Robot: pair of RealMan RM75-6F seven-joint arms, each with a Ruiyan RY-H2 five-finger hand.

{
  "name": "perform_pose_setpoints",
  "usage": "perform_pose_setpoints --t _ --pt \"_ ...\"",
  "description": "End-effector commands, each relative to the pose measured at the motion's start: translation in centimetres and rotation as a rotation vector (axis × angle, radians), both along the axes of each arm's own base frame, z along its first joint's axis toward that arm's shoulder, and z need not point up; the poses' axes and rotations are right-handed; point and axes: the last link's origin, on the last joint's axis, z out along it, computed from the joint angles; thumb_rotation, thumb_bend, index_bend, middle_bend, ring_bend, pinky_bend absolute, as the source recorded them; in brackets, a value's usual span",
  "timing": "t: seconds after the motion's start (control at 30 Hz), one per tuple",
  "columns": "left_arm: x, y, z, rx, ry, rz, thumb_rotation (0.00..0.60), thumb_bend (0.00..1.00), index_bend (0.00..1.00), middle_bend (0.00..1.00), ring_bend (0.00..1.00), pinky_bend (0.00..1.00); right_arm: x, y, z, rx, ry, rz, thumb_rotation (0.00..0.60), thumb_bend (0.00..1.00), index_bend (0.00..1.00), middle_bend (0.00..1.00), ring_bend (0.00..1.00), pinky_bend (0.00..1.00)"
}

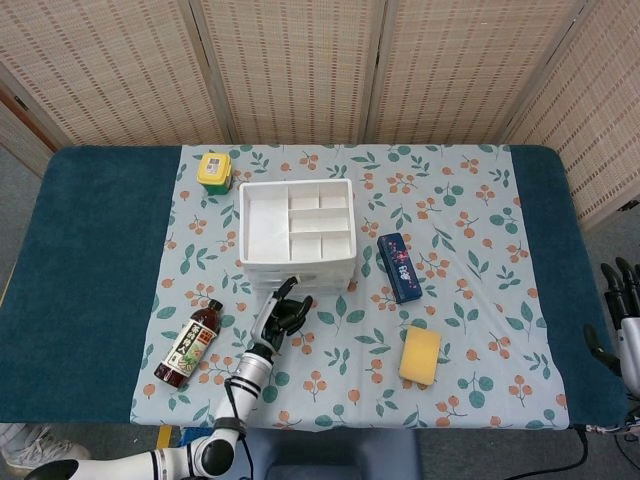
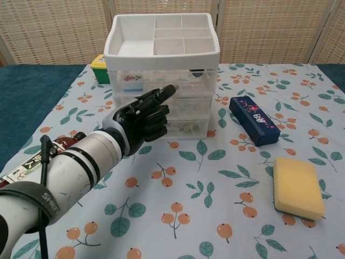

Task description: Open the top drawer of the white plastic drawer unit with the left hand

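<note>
Only chest view shows left hand (image 2: 144, 117) fronting drawers (image 2: 164, 85).

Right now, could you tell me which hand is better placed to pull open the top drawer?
The left hand: it is raised in front of the drawer unit. The right hand sits at the table's far right edge, well away.

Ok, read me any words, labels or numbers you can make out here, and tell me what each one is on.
Nothing reads cleanly.
Bottle: label has print, too small to read.
Blue box: small white and red print, blurred.
Top drawer: a label shows through the front, unreadable.
Left arm strap: white letters, partly cut off, not legible.
</note>
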Motion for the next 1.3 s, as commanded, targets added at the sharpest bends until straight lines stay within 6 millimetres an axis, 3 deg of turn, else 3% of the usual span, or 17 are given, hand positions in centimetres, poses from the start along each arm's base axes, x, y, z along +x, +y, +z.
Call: perform_pose_setpoints --t 0.03,0.47,0.8,0.93,1.3 --pt "-0.1 -0.1 0.0 0.001 -0.002 -0.001 0.6 0.36 0.36 1.0 1.0 1.0 0.0 0.0 0.0 0.0 0.0 0.001 0.6 0.39 0.0 0.01 0.01 0.02" --pt "-0.7 -1.9 0.2 -0.004 0.005 -0.03 0.6 0.36 0.36 1.0 1.0 1.0 0.1 0.1 -0.2 0.004 -0.002 0.004 0.6 0.39 0.0 0.01 0.01 0.02" --pt "-1.8 -2.6 0.8 0.011 0.058 -0.067 0.6 0.36 0.31 1.0 1.0 1.0 0.4 0.2 0.4 -0.018 0.007 0.025 0.6 0.39 0.0 0.01 0.01 0.02" --pt "-2.4 -1.4 2.1 0.064 0.15 -0.125 0.6 0.36 0.29 1.0 1.0 1.0 0.6 0.3 0.8 -0.031 0.015 0.033 0.6 0.39 0.0 0.01 0.01 0.02" --pt "-4.1 -2.0 5.8 0.295 0.54 -0.368 0.6 0.36 0.29 1.0 1.0 1.0 0.6 0.1 0.9 -0.036 0.021 0.037 0.6 0.39 0.0 0.01 0.01 0.02"
